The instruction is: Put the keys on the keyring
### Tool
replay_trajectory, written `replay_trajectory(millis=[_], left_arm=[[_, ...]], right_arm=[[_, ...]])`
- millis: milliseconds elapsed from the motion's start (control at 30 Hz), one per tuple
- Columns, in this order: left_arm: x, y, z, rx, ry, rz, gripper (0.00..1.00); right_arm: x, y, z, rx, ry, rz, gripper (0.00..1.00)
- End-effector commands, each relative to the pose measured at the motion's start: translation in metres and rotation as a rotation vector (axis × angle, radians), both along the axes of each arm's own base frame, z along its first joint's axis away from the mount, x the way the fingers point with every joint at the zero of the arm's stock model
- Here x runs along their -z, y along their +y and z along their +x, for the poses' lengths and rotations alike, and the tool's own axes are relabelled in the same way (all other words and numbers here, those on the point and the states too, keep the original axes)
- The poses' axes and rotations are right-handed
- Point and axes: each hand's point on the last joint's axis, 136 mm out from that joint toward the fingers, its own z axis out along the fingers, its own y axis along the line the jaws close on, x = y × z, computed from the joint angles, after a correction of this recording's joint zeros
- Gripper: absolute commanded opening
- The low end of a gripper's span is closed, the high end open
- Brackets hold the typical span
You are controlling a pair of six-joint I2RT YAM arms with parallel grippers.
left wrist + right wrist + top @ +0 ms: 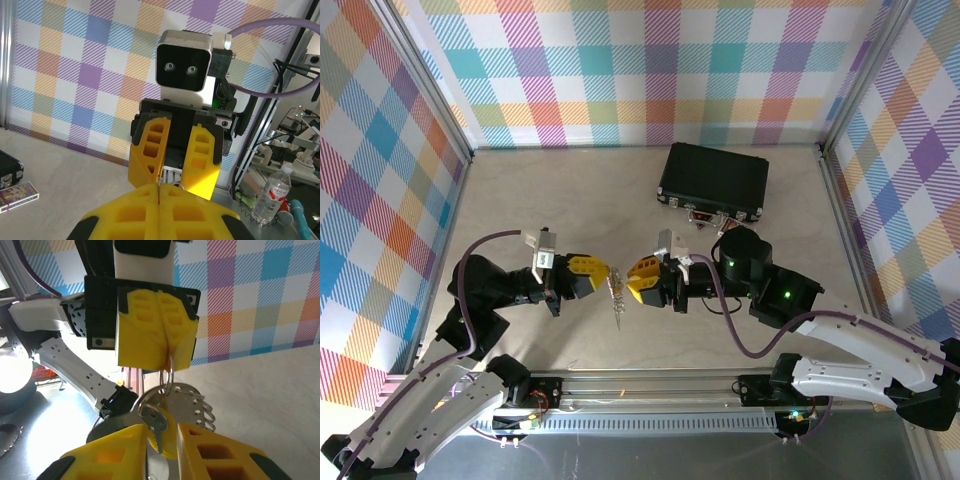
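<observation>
The top of the keyring vanishes between the left gripper's pressed-together fingertips. Below it the keys overlap, so we cannot count them. Their tips drop behind the right gripper's fingers, and we cannot say whether those fingers touch the key in front of them. Left of the left gripper, the picture's edge cuts off a round light.

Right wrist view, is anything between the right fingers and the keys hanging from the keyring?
Nothing visible stands between them. The left gripper pinches the keyring, and the keys hang below it. One key hangs just in front of the fingers of the right gripper. Whether they touch it is unclear.
</observation>
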Motion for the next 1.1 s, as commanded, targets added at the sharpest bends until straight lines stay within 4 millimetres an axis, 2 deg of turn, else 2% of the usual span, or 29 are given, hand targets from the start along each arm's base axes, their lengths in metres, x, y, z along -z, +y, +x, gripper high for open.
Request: replay_trajectory(millis=[0,333,1067], left_arm=[[-0.008,0.000,-0.008,0.038,-0.038,-0.031,0.00],[-0.007,-0.001,-0.011,0.054,-0.031,-0.032,0.00],[-0.006,-0.003,-0.013,0.077,-0.029,-0.035,0.00]], right_arm=[[-0.033,-0.001,-0.005,-0.028,-0.047,0.089,0.22],[-0.040,0.005,-0.007,-0.060,-0.061,0.113,0.19],[-0.032,0.014,-0.002,-0.065,-0.046,0.079,0.18]])
